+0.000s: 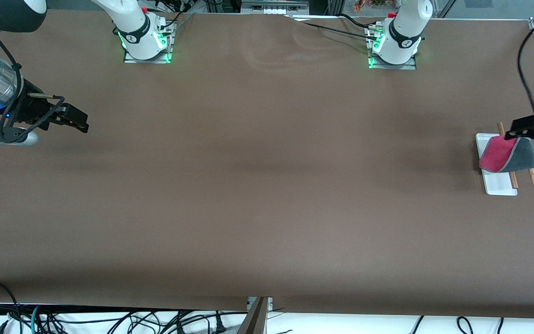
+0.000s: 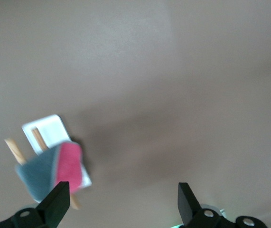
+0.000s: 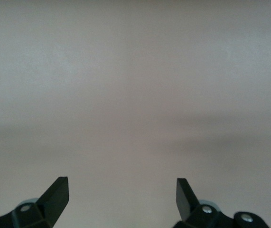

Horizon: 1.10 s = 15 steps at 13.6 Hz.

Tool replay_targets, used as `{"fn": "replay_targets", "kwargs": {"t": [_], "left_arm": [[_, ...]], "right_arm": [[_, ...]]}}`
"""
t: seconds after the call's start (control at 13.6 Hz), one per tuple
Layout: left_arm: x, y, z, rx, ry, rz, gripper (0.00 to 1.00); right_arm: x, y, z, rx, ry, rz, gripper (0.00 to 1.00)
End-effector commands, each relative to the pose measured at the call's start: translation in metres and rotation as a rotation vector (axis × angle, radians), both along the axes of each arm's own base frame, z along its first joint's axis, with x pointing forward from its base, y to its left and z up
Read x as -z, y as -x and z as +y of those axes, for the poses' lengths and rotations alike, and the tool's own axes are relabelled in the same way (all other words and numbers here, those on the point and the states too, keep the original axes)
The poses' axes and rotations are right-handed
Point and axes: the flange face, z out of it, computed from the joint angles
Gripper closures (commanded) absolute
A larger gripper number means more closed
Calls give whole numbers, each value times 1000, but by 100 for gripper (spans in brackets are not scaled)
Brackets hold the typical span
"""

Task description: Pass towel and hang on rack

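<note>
The towel [image 1: 503, 155] hangs draped over the rack's crossbar, with its pink-red face toward the table's middle and its grey face toward the left arm's end. The rack [image 1: 499, 184] has a white base and two wooden rods [image 1: 532, 176]. It stands at the left arm's end of the table. My left gripper [image 1: 524, 130] is open and empty, up in the air over the rack's top. In the left wrist view the towel [image 2: 54, 168] and the rack [image 2: 47, 129] lie apart from my left gripper [image 2: 123, 197]. My right gripper [image 1: 74, 120] is open and empty, waiting over bare table at the right arm's end; it also shows in the right wrist view [image 3: 121, 192].
A brown cloth covers the table [image 1: 267, 185]. The two arm bases [image 1: 146, 41] [image 1: 394, 46] stand along its farthest edge from the front camera. Cables [image 1: 109, 320] hang below the table's nearest edge.
</note>
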Motion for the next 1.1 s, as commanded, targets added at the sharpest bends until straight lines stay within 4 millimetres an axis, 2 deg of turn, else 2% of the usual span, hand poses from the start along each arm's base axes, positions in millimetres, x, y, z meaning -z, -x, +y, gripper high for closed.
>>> {"fn": "replay_targets", "kwargs": {"t": [0.0, 0.15, 0.22, 0.29, 0.59, 0.73, 0.95, 1.03], "left_arm": [[-4, 30, -56, -176, -18, -30, 0], [2, 51, -105, -247, -44, -77, 0], [9, 59, -119, -280, -53, -88, 0], [9, 61, -119, -288, -51, -108, 0], [-5, 58, -95, -330, -41, -158, 0], [-7, 59, -91, -339, -39, -160, 0], [-7, 58, -102, -320, -36, -164, 0], [-8, 58, -93, -334, -36, -166, 0]], "right_arm": [[-6, -2, 0, -1, 4, -8, 0], [-6, -2, 0, -1, 4, -8, 0], [-6, -2, 0, -1, 4, -8, 0], [-6, -2, -1, 0, 4, -8, 0], [-6, -2, -2, 2, 5, -8, 0], [-6, -2, -3, 2, 5, -8, 0], [-6, -2, -3, 2, 5, -8, 0], [-6, -2, -3, 2, 5, -8, 0]]}}
